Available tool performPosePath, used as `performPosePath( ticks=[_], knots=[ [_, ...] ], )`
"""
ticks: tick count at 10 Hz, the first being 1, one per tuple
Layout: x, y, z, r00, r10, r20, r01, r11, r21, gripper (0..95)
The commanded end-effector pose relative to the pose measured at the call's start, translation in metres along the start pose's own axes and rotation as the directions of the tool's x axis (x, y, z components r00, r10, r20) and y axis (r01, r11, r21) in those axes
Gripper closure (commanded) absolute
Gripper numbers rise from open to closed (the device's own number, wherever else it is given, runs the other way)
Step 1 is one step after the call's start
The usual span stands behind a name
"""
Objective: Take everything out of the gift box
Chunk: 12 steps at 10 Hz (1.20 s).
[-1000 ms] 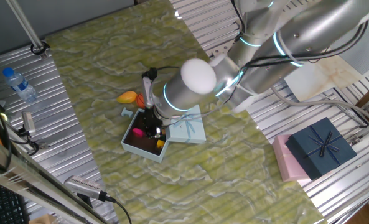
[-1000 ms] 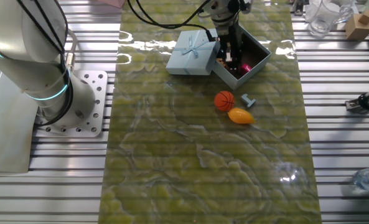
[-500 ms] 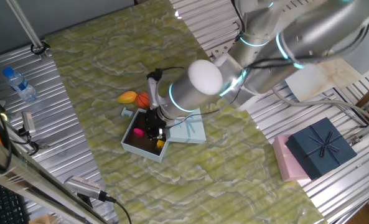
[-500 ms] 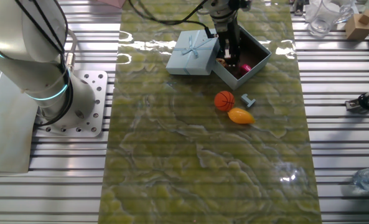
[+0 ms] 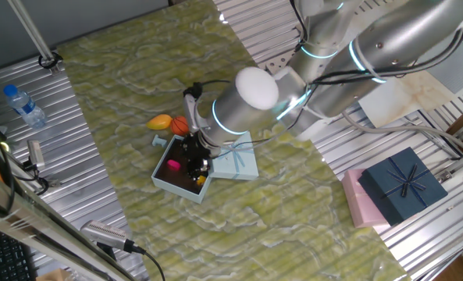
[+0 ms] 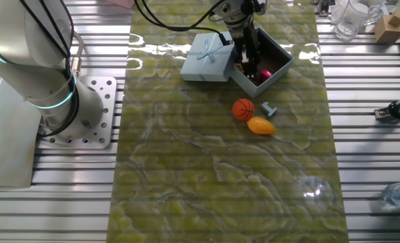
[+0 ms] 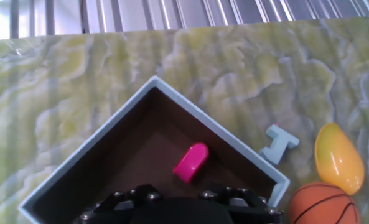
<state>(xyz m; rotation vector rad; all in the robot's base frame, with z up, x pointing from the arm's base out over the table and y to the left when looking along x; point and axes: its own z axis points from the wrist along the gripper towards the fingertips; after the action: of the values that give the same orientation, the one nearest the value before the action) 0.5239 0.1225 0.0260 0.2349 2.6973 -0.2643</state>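
Pale-blue gift box with brown inside, magenta piece, orange basketball.

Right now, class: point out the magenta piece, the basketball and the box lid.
magenta piece (image 7: 191, 162): hand view, middle of its body, inside the box.
basketball (image 6: 243, 109): the other fixed view, centre of the ball, on the mat.
box lid (image 6: 207, 57): the other fixed view, its top face near the bow.

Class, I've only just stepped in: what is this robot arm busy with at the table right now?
The arm's gripper is lowered into the open gift box, emptying it. A magenta piece lies on the box floor. A basketball, a mango-like fruit and a small blue piece already lie on the mat outside. The lid rests beside the box.
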Motion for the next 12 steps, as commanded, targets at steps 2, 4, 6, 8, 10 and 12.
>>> performPosePath(
  ticks=[2, 4, 6, 8, 10, 12],
  knots=[
    [0.0001, 0.0002, 0.0014, 0.999, 0.012, 0.033, -0.012, 1.0, -0.005, 57.0],
    [0.0001, 0.0002, 0.0014, 0.999, 0.018, 0.036, -0.017, 1.0, -0.009, 57.0],
    [0.0001, 0.0002, 0.0014, 0.999, 0.022, 0.039, -0.021, 1.0, -0.02, 57.0],
    [0.0001, 0.0002, 0.0014, 0.999, 0.022, 0.048, -0.021, 1.0, -0.021, 57.0],
    [0.0001, 0.0002, 0.0014, 0.998, 0.02, 0.061, -0.019, 1.0, -0.017, 57.0],
    [0.0001, 0.0002, 0.0014, 0.997, 0.013, 0.08, -0.013, 1.0, -0.001, 57.0]
  ],
)
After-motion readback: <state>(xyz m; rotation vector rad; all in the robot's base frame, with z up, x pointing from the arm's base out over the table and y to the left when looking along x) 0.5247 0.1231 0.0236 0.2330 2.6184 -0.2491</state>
